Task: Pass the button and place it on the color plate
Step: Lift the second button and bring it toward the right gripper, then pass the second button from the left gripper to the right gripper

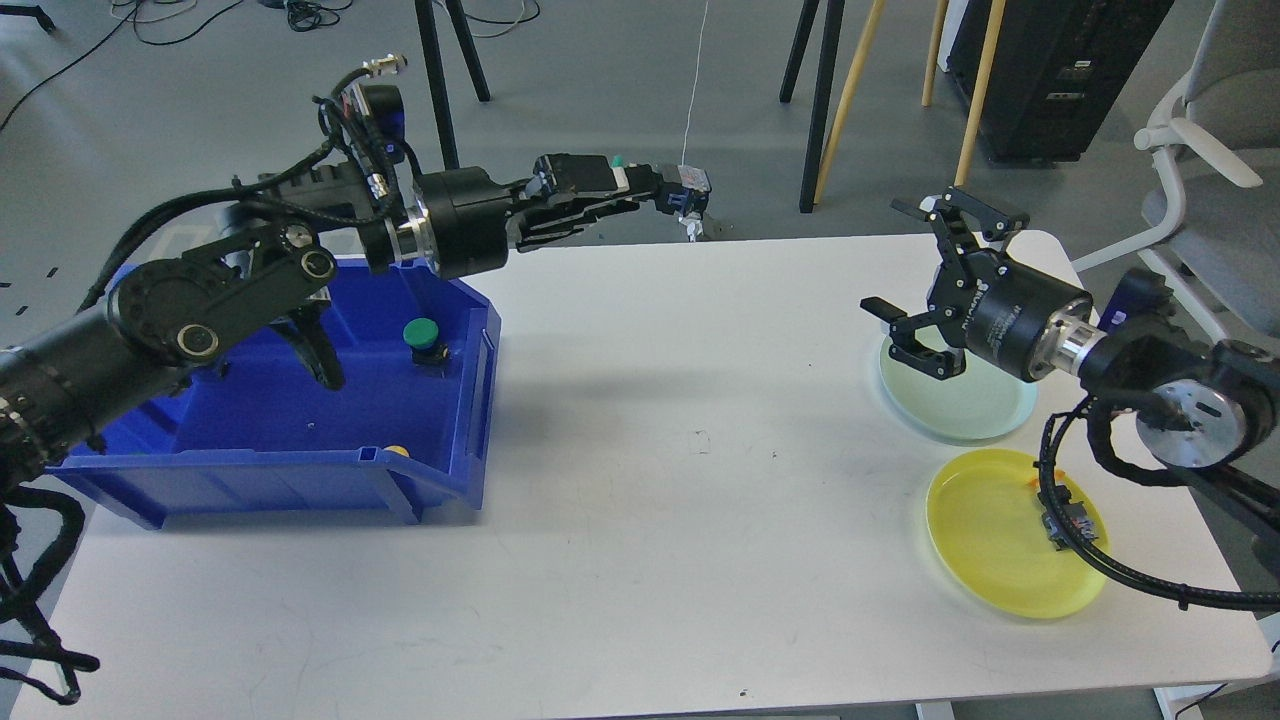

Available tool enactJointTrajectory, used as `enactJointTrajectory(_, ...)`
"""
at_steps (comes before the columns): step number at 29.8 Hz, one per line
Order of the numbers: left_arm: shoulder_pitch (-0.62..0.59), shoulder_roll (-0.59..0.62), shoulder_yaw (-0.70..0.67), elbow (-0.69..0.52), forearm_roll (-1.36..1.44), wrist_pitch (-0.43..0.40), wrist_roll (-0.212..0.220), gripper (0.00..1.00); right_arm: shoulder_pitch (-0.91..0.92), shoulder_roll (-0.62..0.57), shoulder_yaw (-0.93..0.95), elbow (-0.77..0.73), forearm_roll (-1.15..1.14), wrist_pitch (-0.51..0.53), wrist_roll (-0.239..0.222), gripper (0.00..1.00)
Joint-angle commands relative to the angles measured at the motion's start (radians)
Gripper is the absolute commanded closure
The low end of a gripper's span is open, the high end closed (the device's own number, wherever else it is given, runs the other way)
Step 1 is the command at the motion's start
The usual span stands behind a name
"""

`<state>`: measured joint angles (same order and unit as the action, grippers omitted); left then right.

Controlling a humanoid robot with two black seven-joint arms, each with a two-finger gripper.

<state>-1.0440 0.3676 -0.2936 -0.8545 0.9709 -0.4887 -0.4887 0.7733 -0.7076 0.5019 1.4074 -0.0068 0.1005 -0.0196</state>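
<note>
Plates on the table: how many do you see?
2. A pale green plate lies near the right hand; a yellow plate lies just in front of it, partly behind cables.

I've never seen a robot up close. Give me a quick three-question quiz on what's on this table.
1. True or false: the green button sits inside the blue bin.
2. The right tool is nearest which plate? A) the yellow one B) the pale green plate C) a red one
3. Fill in: ___ plates lie on the white table.
Key: 1 true; 2 B; 3 two.
</note>
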Motion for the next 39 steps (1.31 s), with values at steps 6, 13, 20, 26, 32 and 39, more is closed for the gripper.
enactJointTrajectory(6, 0.032, -0.064, -0.007, 0.052, -0.044, 0.000, 0.000, 0.91, 0.184, 0.181, -0.157, -0.136, 0.065, 0.005, 0.003, 0.00)
enactJointTrajectory(13, 0.035, -0.065, -0.007, 0.052, -0.060, 0.000, 0.000, 0.91, 0.192, 0.272, -0.160, -0.156, 0.065, 0.004, 0.004, 0.03)
enactJointTrajectory(20, 0.041, -0.064, -0.007, 0.052, -0.064, 0.000, 0.000, 0.91, 0.205, 0.286, -0.158, -0.156, 0.065, -0.002, 0.007, 0.26)
enactJointTrajectory(26, 0.042, -0.062, -0.007, 0.052, -0.066, 0.000, 0.000, 0.91, 0.205, 0.283, -0.157, -0.156, 0.065, -0.002, 0.007, 0.46)
enactJointTrajectory(32, 0.042, -0.062, -0.007, 0.052, -0.066, 0.000, 0.000, 0.91, 0.205, 0.286, -0.157, -0.159, 0.051, -0.004, 0.007, 0.88)
enactJointTrajectory(39, 0.050, -0.061, -0.007, 0.051, -0.063, 0.000, 0.000, 0.84, 0.207, 0.287, -0.151, -0.165, 0.051, -0.022, 0.007, 0.99)
